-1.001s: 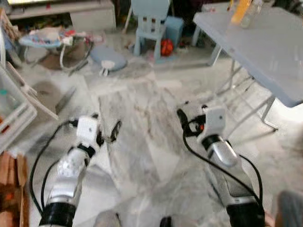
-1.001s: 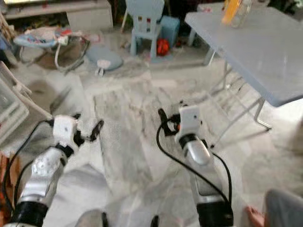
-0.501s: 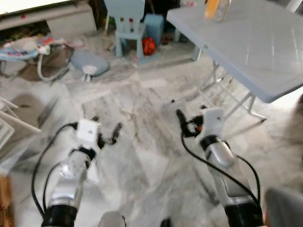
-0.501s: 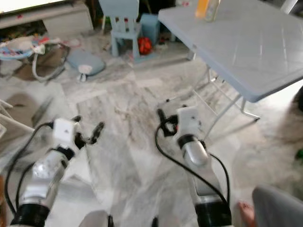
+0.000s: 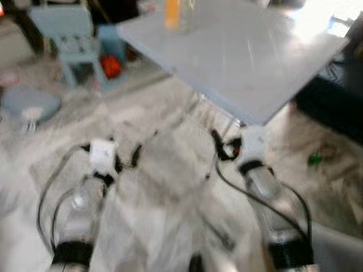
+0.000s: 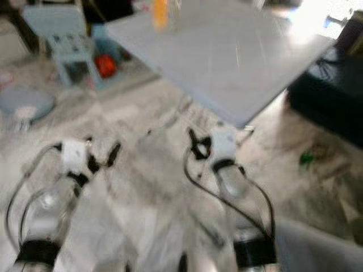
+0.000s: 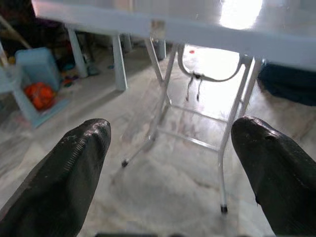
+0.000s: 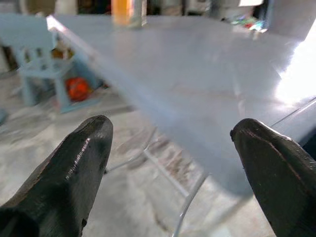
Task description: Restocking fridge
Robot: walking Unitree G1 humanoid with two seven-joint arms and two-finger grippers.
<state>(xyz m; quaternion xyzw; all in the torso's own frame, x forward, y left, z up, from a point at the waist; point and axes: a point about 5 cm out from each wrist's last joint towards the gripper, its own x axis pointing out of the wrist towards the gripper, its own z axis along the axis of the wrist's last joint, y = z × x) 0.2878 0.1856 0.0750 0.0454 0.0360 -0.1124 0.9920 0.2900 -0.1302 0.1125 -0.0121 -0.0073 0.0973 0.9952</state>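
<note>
**A:** Closest in, both arms are up over pale marbled floor (image 5: 164, 187). The left gripper (image 7: 173, 163) has its fingers spread wide with nothing between them, and the right gripper (image 8: 173, 163) is just the same, fingers well apart and empty.

**B:** And the thing to be stocked?

**A:** An orange bottle (image 8: 121, 11), blurred, standing upright at the far end of the grey folding table (image 5: 249, 62). Just beside it is something clear, maybe a second bottle (image 5: 186, 12), too soft to say. Both are well beyond the grippers.

**B:** How's the room around that table?

**A:** The near corner of the tabletop juts out above the right gripper. Underneath, thin white metal legs (image 7: 163, 98) cross with a brace, feet on the floor, open floor on this side of them. To the robot's right, a dark bulky shape (image 5: 334, 107) sits near the table's edge, and a small green object (image 5: 315, 158) lies on the floor near it.

**B:** Farther back?

**A:** On the left, a light blue child's chair (image 5: 71, 42), something orange-red (image 5: 112, 66) beside it, and a round bluish cushion (image 5: 28, 105) on the floor. The head views are smeared.
</note>
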